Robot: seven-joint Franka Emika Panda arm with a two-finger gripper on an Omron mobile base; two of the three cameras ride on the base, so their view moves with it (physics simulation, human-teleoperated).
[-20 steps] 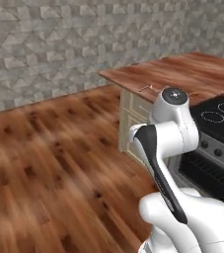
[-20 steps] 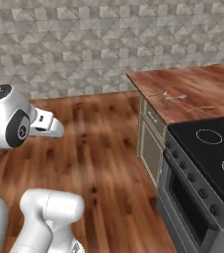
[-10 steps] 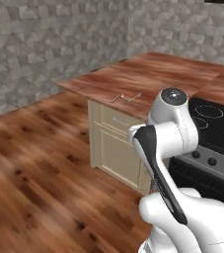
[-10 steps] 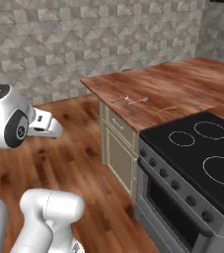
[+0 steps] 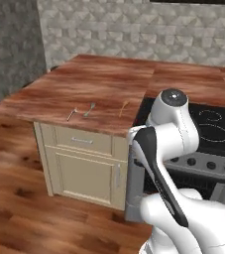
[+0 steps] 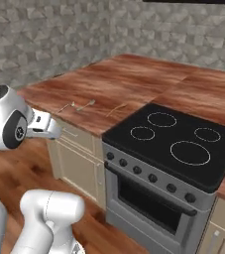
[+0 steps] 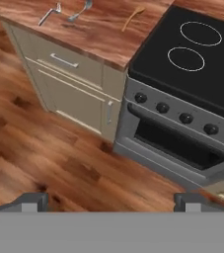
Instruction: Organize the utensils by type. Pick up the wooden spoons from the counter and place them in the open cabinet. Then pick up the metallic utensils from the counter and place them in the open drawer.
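Near the front edge of the reddish-brown counter [image 5: 104, 89] three utensils lie in a loose row, all apart from one another: a silver fork [image 5: 72, 114] nearest the left corner, a silver spoon [image 5: 89, 109] just beside it, and the pale wooden spoon [image 5: 124, 107] further right, close to the seam where the counter meets the black stovetop [image 5: 210, 126]. From the hand view they sit at the top, fork [image 7: 48, 15], spoon [image 7: 80, 11], wooden spoon [image 7: 132, 18], each a little back from the counter's lip. Below that lip, a closed cream drawer front [image 7: 64, 60] and a cabinet door [image 7: 79, 96] face bare wood floor [image 7: 44, 153], which spreads wide and unobstructed in front of the base and the oven [image 7: 177, 138]. Its fingers [image 7: 32, 201] set far apart at the lower corners of the hand view, the gripper [image 7: 111, 202] stands fully open and holds nothing, hanging over the floor well short of the counter
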